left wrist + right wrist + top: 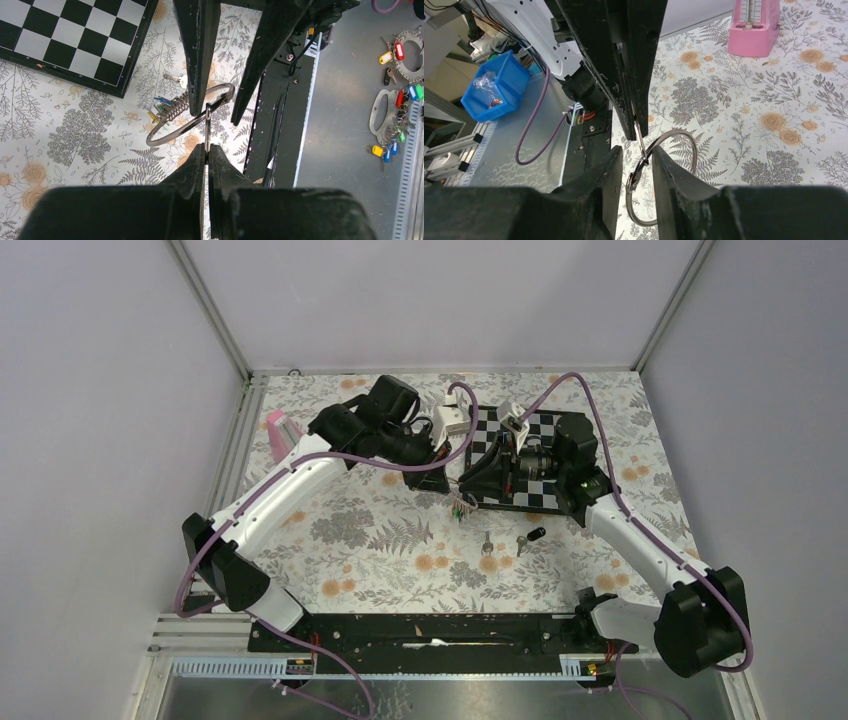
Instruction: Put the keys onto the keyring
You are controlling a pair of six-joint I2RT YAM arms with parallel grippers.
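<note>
Keys [487,539] lie nearest you on the flowered cloth [380,540], both loose and flat. A plain silver one is on the left and another, with a separate black fob by it, is just beside it on the right, not touching. Neither is on a ring.

Just beyond them, you have both grippers meeting above the cloth. Your left gripper [206,148] is clamped tight on the keyring [179,107], its fingertips pinched together on the thin wire of the big silver loop, so the loop hangs from it. A row of small split rings and small green, yellow and blue tags sit at the other end of the loop from the pinch.

Your right gripper [636,152] comes at the same loop from the opposite side. Its two fingers stand apart with the wire and a flat bit of the loop between them. A sliver of gap shows on each side, so it straddles the loop and does not clamp it. The two grippers' fingertips are very near each other, almost nose to nose.

Farther back, under your right wrist, the black-and-white chessboard [545,428] lies flat on the cloth. Off to the far left, well apart from everything else, a pink box [754,30] stands upright near the table's edge.
</note>
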